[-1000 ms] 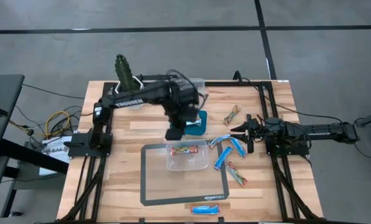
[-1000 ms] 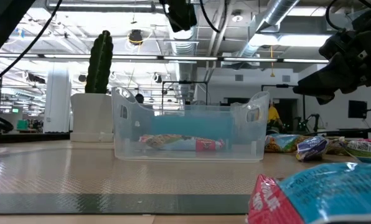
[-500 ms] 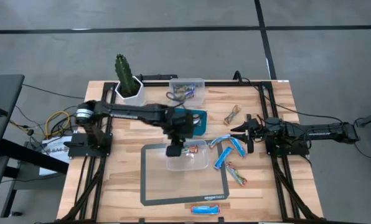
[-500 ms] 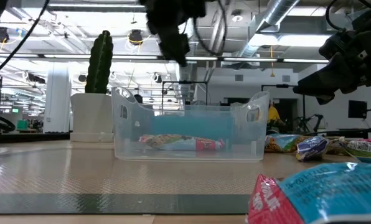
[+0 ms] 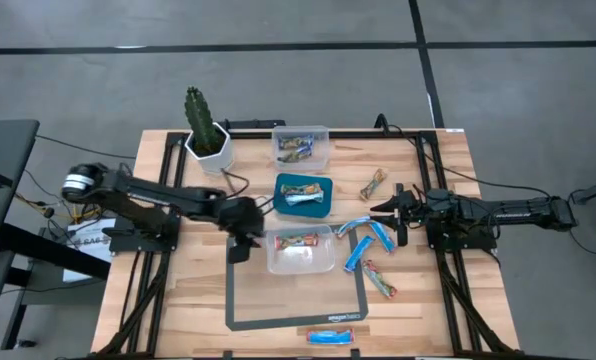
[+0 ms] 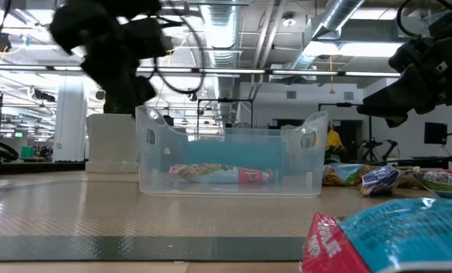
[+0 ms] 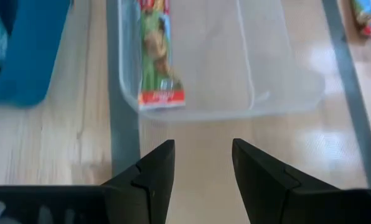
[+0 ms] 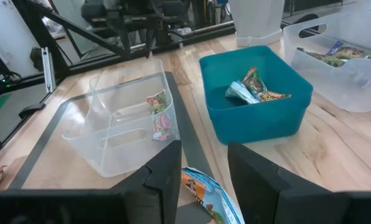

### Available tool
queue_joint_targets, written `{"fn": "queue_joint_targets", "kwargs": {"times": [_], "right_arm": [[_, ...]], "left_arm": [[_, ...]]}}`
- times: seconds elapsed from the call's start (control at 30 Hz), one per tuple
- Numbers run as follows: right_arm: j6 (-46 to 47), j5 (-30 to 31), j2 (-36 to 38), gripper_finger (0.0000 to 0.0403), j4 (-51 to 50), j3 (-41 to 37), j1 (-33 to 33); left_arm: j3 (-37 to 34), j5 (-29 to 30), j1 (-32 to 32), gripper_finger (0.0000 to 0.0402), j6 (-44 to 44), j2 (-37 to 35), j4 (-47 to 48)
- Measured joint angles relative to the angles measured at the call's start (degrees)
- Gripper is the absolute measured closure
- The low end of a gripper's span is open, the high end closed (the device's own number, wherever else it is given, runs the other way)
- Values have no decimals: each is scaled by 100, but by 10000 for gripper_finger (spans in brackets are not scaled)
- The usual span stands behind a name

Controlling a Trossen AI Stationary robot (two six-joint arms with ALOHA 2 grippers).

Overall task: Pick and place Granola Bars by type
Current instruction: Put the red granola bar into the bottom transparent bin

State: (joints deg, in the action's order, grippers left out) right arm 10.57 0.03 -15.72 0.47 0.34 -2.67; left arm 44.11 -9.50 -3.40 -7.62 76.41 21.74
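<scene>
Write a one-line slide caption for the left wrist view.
Open left gripper hovers empty beside a clear bin holding one granola bar.

Tan wrapped granola bar with red and green marks (image 5: 300, 240) lies flat in clear plastic tub (image 5: 318, 262), just ahead of left gripper (image 5: 240, 247), fingers apart, nothing held. Same bar close ahead in left wrist view (image 7: 155, 56).

Blue-and-white wrapped bars (image 5: 366, 241) lie loose on wood, near right gripper (image 5: 399, 212), fingers apart. Another tan bar (image 5: 380, 278) beside them. One more tan bar (image 5: 374, 184) farther back.

Blue bar (image 5: 330, 336) alone at near table edge, well apart from both grippers.

Wrapped bars (image 5: 305, 196) in blue tub (image 8: 291, 115); more bars (image 5: 297, 148) in far clear tub (image 5: 321, 158).
</scene>
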Motion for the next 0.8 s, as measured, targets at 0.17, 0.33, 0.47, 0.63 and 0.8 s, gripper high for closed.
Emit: {"fn": "queue_joint_targets", "kwargs": {"times": [0.17,0.33,0.47,0.63,0.8], "right_arm": [[1,-2,1,278,0,0,1],[1,-2,-1,278,4,0,0],[1,-1,1,278,2,0,1],[0,-2,0,278,2,0,0],[0,-2,1,278,2,0,-1]], "left_arm": [[-988,215,-238,248,-307,-824,-551],[-1791,248,-375,248,-519,-1660,-1236],[-2232,259,-378,248,-548,-2270,-1525],[-2625,449,-376,248,-385,-3097,-1630],[-2963,897,-375,248,-336,-3901,-1635]]}}
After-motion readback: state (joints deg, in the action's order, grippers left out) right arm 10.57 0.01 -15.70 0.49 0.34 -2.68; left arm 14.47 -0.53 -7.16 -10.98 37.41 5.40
